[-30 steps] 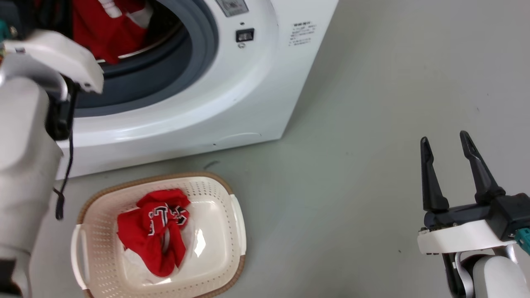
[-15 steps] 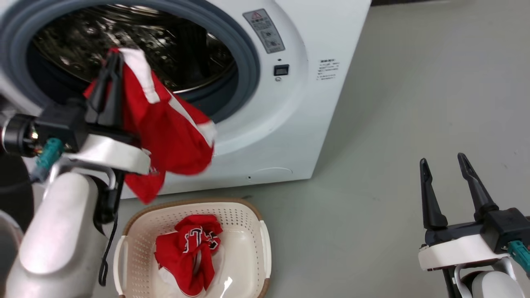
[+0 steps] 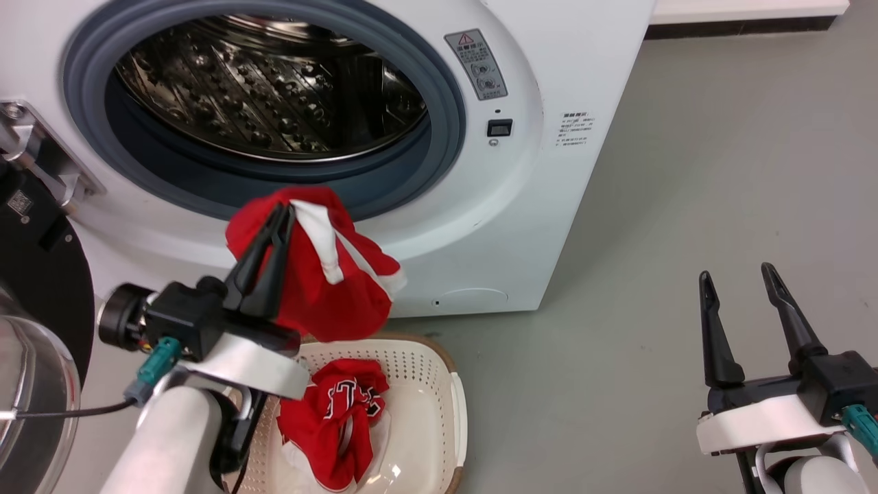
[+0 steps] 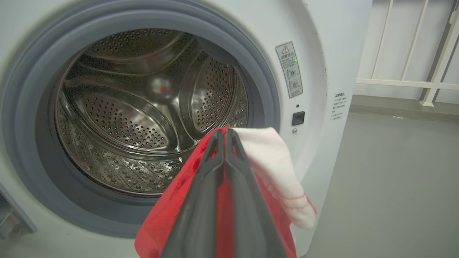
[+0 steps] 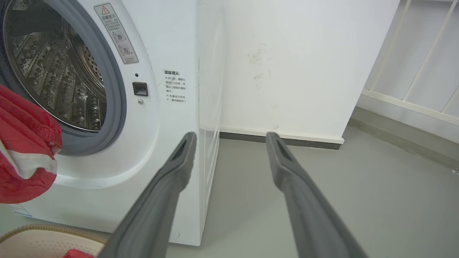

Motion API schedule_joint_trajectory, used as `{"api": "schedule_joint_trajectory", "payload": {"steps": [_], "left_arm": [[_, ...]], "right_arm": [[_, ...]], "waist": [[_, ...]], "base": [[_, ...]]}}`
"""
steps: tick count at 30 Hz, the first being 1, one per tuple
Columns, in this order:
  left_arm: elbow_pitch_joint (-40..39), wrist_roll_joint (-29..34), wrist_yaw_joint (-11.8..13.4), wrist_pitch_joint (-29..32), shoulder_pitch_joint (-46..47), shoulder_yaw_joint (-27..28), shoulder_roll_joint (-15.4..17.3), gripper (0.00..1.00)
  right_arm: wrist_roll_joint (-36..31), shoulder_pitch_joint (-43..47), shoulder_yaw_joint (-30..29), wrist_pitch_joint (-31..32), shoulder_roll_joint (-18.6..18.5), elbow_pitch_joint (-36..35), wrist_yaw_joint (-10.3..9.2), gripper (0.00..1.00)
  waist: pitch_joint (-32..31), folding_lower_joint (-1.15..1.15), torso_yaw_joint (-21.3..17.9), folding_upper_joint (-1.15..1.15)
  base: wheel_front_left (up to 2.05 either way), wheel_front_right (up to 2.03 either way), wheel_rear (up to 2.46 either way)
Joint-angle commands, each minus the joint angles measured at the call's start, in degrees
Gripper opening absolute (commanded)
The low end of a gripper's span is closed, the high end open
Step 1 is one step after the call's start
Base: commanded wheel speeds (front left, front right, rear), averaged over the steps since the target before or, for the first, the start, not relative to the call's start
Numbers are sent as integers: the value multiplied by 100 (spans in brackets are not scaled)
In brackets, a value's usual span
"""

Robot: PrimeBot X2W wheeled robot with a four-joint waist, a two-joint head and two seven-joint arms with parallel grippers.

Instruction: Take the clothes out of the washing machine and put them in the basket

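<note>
Fabric hangs bunched from our left gripper [image 3: 285, 211], whose jaws are pressed together on a fold of the second red jersey [image 3: 329, 295]. The pinch is near one edge, so the rest drapes freely and, we judge, should fall clear on release. We hold it outside the washing machine [image 3: 562, 62], in front of the lower lip of the grey door seal [image 3: 449, 116] and above the far rim of the basket [image 3: 458, 412]. The basket sits on the floor [image 3: 686, 206] at six o'clock in the head view, and the first jersey [image 3: 336, 418] already lies crumpled inside it. At eleven o'clock we see bare perforated steel in the drum [image 3: 274, 89], so we judge this the last garment. Our right gripper [image 3: 735, 271] waits at four o'clock, jaws spread wide and holding nothing. It is well apart from the work, presumably to keep out of the way.

Against half a second ago, the head camera has moved, so the whole scene sits differently. Even so, the held jersey has come away from the drum. Its pinch point then stood before the drum mouth, left of the basket; now it is at the seal's lower lip and over the basket's far edge. The right gripper is unchanged.
</note>
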State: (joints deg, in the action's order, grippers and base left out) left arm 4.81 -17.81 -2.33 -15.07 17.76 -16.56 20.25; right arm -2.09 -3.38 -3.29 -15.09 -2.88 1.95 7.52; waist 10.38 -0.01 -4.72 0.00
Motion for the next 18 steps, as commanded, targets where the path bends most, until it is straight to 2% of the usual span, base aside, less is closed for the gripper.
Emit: {"api": "schedule_joint_trajectory", "payload": {"steps": [1, 10, 18], "left_arm": [[1, 6, -17, -15, -79, -19, -22, 0], [717, 117, -277, -16, -306, -459, -204, 0], [1941, 267, -409, -12, -15, -926, -287, 0]], "right_arm": [[-3, 25, -7, -11, 1, -19, -6, 100], [21, -201, -11, -11, 2, -58, -6, 100], [92, -445, 5, -11, 2, -162, -6, 100]], "waist": [[72, 1, -11, 0], [662, 1, -190, 0], [1415, 1, -478, 0]], "base": [[0, 0, 0], [0, 0, 0], [0, 0, 0]]}}
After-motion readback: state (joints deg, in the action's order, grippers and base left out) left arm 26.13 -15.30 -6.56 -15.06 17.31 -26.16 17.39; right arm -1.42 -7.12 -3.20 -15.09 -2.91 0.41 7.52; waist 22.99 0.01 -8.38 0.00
